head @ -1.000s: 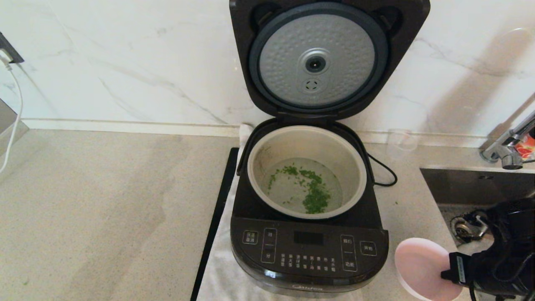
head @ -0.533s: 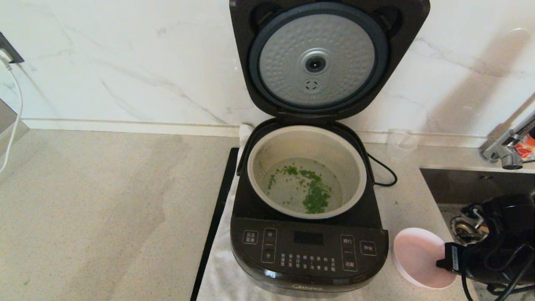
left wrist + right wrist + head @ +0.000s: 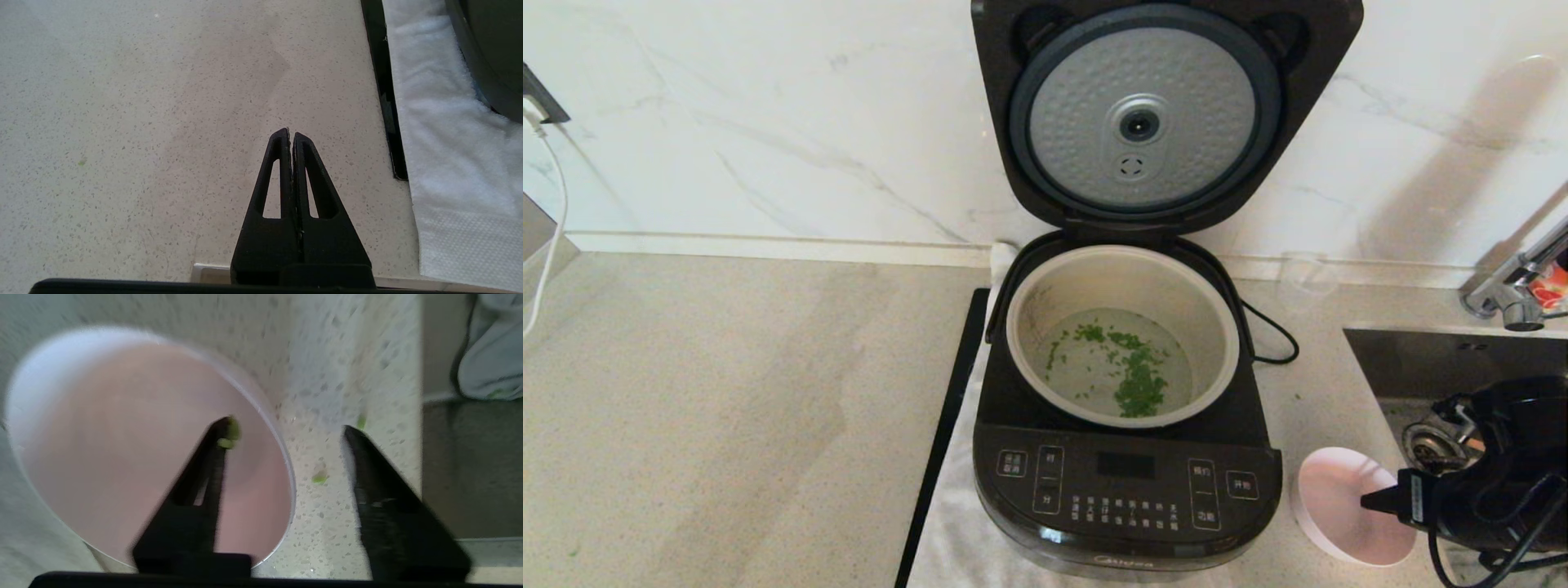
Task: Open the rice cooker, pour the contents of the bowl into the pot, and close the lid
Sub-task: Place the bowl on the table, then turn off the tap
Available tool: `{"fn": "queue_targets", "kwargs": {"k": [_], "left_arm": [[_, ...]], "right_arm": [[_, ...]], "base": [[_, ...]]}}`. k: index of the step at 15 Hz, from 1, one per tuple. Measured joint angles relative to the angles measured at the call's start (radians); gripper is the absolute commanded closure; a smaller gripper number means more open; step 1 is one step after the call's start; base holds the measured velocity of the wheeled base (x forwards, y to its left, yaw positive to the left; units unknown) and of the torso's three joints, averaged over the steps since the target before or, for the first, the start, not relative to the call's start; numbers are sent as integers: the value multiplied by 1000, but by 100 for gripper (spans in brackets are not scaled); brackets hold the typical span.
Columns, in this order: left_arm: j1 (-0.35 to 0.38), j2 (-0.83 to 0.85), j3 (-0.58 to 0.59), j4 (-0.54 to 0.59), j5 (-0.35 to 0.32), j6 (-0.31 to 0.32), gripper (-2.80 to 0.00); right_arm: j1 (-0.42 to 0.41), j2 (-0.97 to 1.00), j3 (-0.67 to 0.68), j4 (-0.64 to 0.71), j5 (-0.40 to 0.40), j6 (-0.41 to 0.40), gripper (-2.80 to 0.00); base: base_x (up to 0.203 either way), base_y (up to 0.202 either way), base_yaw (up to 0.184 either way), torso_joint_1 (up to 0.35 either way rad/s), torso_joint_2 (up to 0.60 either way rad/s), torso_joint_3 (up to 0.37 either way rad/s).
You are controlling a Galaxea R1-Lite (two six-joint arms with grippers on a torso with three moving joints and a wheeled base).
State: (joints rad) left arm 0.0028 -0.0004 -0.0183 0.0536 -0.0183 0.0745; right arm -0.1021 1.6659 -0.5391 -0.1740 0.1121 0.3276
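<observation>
The black rice cooker (image 3: pixel 1127 490) stands with its lid (image 3: pixel 1143 122) swung up against the wall, silver disc facing me. Inside, the beige pot (image 3: pixel 1123 282) holds green bits (image 3: pixel 1135 380) in clear liquid. The pinkish white bowl (image 3: pixel 1331 506) (image 3: pixel 122 449) rests upright on the counter, right of the cooker's front, and looks emptied. My right gripper (image 3: pixel 1376 500) (image 3: pixel 286 428) is open astride its rim, one finger inside, one outside; a green bit (image 3: pixel 229 435) clings to the inner fingertip. My left gripper (image 3: pixel 291 132) is shut over bare counter left of the cooker.
A steel sink (image 3: pixel 1445 359) and faucet (image 3: pixel 1511 294) lie at the right, a clear glass cup (image 3: pixel 1307 278) behind the bowl. The cooker sits on a white cloth (image 3: pixel 956 531) (image 3: pixel 441 122). Stray green bits (image 3: pixel 318 478) dot the counter. A white cable (image 3: pixel 547 220) hangs far left.
The right arm lowered the tilted bowl and set it flat on the counter beside the cooker, then its fingers opened off the rim. The cooker and left arm have not moved.
</observation>
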Motion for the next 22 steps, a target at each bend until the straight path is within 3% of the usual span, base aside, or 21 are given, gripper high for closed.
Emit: {"fn": "queue_targets", "kwargs": {"k": [2, 3, 8, 11, 17, 22], "left_arm": [[0, 0, 0, 0, 0, 0, 0], [0, 0, 0, 0, 0, 0, 0], [0, 0, 0, 0, 0, 0, 0], [0, 0, 0, 0, 0, 0, 0], [0, 0, 0, 0, 0, 1, 0], [0, 0, 0, 0, 0, 0, 0]], "right_arm": [[-18, -46, -7, 7, 0, 10, -280], [-36, -80, -15, 18, 1, 13, 0], [-87, -260, -91, 164, 4, 5, 0], [-92, -346, -137, 178, -16, 14, 0], [-152, -309, -201, 125, -295, -4, 0], [-257, -122, -243, -88, -525, -57, 0]], "base": [[0, 0, 0, 0, 0, 0], [0, 0, 0, 0, 0, 0], [0, 0, 0, 0, 0, 0], [0, 0, 0, 0, 0, 0], [0, 0, 0, 0, 0, 0], [0, 0, 0, 0, 0, 0]]}}
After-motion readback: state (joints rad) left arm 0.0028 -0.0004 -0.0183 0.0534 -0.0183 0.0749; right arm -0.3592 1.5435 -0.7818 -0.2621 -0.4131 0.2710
